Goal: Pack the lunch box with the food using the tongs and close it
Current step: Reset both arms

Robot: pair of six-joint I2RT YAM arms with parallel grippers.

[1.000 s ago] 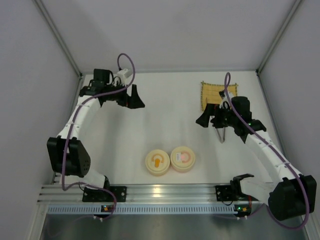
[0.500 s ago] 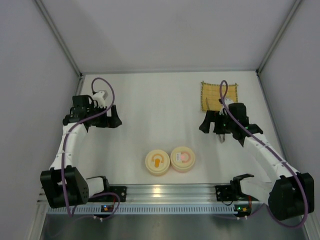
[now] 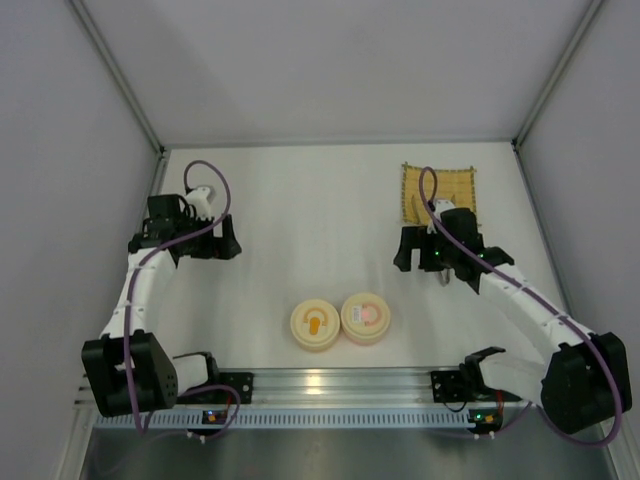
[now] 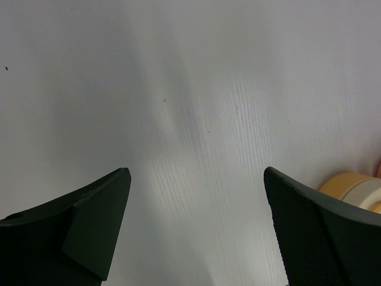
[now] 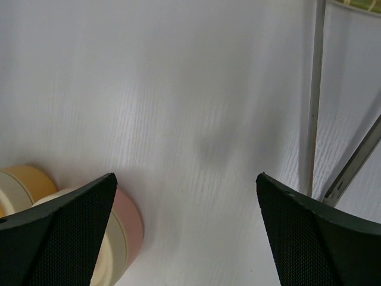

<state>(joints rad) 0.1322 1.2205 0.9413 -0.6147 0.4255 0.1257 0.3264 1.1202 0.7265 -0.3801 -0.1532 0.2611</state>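
Note:
The lunch box stands as two round pieces at the near middle. One is an orange-yellow bowl (image 3: 316, 326) under a cream top with an orange tab on it. Beside it is a pink bowl (image 3: 367, 319) (image 5: 128, 223) under a cream top with a pink centre. The silver tongs (image 5: 314, 101) lie on the table below the mat, mostly hidden under my right arm in the top view. My right gripper (image 3: 406, 250) (image 5: 186, 176) hangs open and empty just left of the tongs. Far to the left, my left gripper (image 3: 224, 241) (image 4: 196, 173) is open over bare table.
A yellow woven mat (image 3: 439, 189) lies at the far right, behind my right wrist. Grey walls close in the table on three sides. The metal rail (image 3: 330, 385) with the arm bases runs along the near edge.
My left arm has swung back from the far middle toward the left wall and nearer. My right gripper has shifted slightly and stays open beside the tongs.

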